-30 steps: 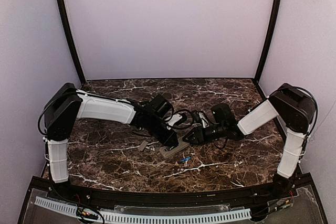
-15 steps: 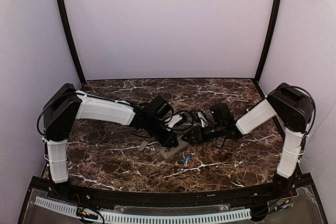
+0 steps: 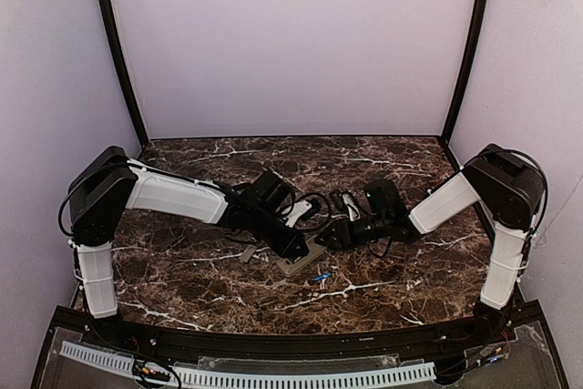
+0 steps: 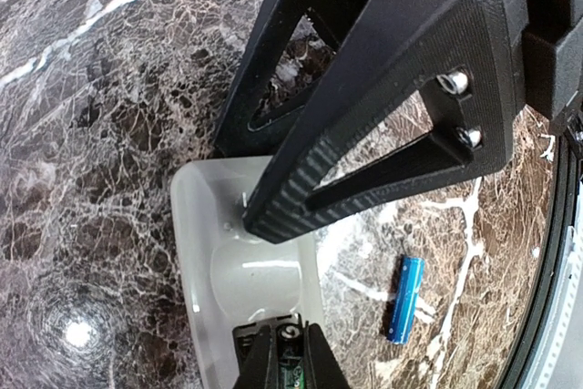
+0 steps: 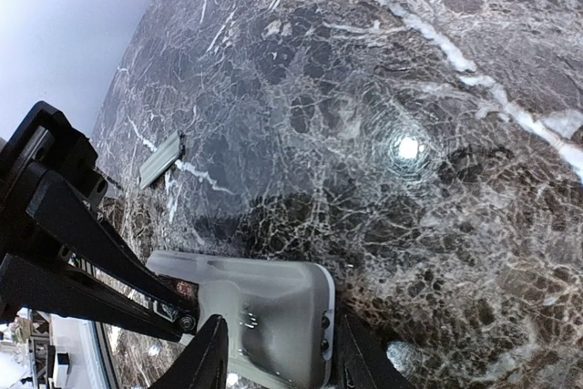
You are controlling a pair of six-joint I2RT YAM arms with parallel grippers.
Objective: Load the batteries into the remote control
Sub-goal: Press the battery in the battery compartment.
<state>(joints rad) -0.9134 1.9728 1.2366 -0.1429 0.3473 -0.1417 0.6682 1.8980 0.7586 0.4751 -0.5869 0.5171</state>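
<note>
The remote control lies grey back up on the marble, its dark battery recess open at the near end. My left gripper is shut on a battery, metal end showing, and holds it in that recess. A second blue battery lies loose on the table just right of the remote. My right gripper stands open astride the remote's other end, with one finger over the grey back and the other beside the end. In the top view both grippers meet over the remote.
A small flat grey cover piece lies on the marble to the left of the remote, also seen in the top view as the cover piece. Purple walls close in the table on three sides. Cables hang between the two wrists.
My right gripper has slid left onto the remote's end and its jaws have narrowed slightly. My left gripper has tightened a little on the battery and its arm has shifted slightly left.
</note>
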